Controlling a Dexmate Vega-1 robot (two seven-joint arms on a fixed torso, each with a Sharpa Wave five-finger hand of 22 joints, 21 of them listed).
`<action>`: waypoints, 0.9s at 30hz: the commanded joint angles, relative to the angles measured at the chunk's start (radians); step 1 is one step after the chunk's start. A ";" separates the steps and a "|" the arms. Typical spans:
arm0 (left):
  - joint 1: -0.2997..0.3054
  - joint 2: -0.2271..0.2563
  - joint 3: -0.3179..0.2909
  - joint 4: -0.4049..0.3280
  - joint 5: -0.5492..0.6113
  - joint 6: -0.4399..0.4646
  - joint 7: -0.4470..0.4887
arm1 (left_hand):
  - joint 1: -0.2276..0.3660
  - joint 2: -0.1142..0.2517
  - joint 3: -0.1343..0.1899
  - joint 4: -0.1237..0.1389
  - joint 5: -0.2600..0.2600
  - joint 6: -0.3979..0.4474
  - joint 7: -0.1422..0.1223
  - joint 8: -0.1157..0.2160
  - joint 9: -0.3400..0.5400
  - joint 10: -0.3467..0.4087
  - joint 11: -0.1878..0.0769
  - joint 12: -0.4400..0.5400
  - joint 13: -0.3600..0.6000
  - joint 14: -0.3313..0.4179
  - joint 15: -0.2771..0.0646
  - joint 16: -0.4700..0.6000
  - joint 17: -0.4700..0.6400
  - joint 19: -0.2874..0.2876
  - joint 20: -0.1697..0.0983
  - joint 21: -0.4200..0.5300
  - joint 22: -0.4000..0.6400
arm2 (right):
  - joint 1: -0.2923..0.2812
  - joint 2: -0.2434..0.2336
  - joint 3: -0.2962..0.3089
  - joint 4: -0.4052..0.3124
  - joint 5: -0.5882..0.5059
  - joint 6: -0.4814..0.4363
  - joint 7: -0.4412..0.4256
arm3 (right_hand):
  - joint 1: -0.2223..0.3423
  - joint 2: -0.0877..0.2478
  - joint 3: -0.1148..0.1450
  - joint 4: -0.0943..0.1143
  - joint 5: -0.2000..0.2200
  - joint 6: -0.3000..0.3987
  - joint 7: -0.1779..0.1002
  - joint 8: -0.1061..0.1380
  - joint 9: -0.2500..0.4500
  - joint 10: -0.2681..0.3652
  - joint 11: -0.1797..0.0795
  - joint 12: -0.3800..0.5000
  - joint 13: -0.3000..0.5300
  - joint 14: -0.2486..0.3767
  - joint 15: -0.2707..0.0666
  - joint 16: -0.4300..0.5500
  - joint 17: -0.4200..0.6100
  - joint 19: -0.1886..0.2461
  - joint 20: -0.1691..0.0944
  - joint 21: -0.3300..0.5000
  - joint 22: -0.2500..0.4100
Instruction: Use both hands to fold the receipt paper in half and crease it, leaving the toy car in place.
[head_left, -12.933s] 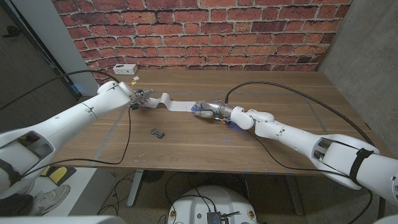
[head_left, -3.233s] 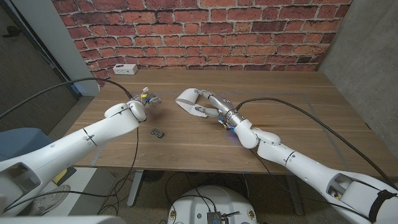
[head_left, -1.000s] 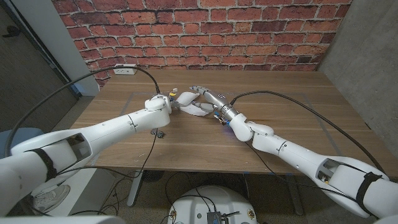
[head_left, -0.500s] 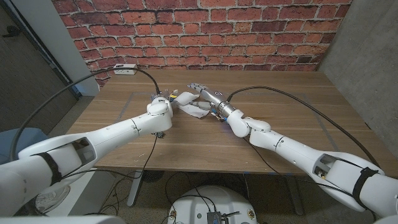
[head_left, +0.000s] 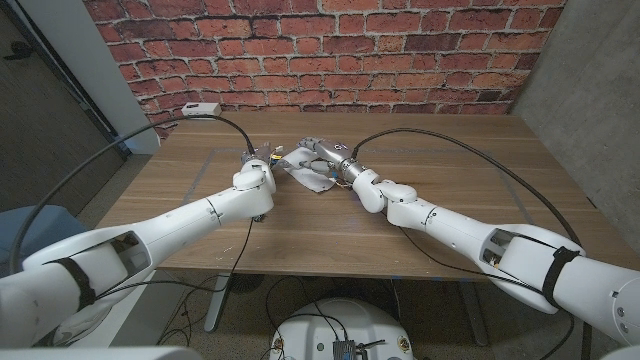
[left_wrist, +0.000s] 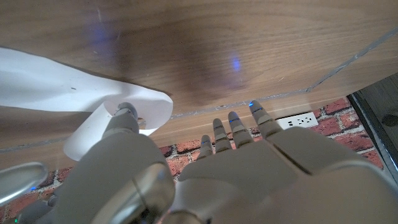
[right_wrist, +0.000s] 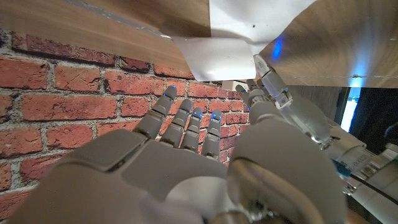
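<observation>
The white receipt paper lies doubled over on the wooden table, between my two hands at the far middle. My left hand is at the paper's left end. In the left wrist view one fingertip touches the curled fold of the paper, and the other fingers are spread clear of it. My right hand is at the paper's right end. In the right wrist view one finger reaches the paper and the others point away. My left forearm covers the toy car's spot.
A white outlet box sits at the table's back left corner, against the brick wall. Black cables arc over the table from each wrist. Bare wood lies to the right and near the front edge.
The strip lay stretched out at first and is now folded over. In the last second only the right hand has moved, while the left has stayed nearly still at the paper.
</observation>
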 joint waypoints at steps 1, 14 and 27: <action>-0.003 -0.002 0.019 0.004 0.016 0.019 -0.009 | 0.002 0.002 0.000 -0.004 0.006 0.004 -0.001 -0.002 0.001 -0.003 -0.003 0.000 -0.001 0.000 0.000 -0.003 0.001 -0.001 0.006 0.006 0.001 | 0.037 0.052 -0.039 0.089 -0.011 -0.121 -0.141 | 0.001 -0.002 -0.010 -0.006 0.010 0.002 0.002 -0.007 0.001 0.019 0.001 0.010 0.004 0.025 -0.076 0.014 0.009 0.017 0.001 0.006 0.002; 0.007 -0.001 0.014 -0.014 0.022 0.039 0.003 | 0.020 0.004 0.002 -0.013 0.013 0.004 -0.001 -0.006 0.001 -0.005 -0.002 -0.005 -0.002 -0.001 -0.003 -0.008 -0.001 -0.003 0.007 0.004 0.001 | 0.105 0.064 -0.123 0.072 0.006 -0.246 0.137 | -0.093 -0.017 -0.100 0.051 0.039 0.156 -0.026 -0.001 0.002 -0.172 0.003 -0.062 0.005 -0.229 -0.017 -0.076 0.052 -0.136 -0.014 -0.035 0.007; 0.008 -0.001 0.014 -0.011 0.022 0.035 0.010 | 0.029 0.004 -0.001 -0.018 0.017 0.006 0.000 -0.009 0.001 -0.005 -0.001 -0.008 -0.002 -0.002 -0.004 -0.011 -0.002 -0.004 0.007 0.003 0.001 | 0.140 0.092 -0.152 0.127 0.039 -0.261 0.170 | -0.112 -0.026 -0.142 0.069 0.059 0.224 0.009 0.014 0.004 -0.213 0.022 -0.047 0.000 -0.286 -0.005 -0.077 0.059 -0.169 -0.024 -0.018 0.010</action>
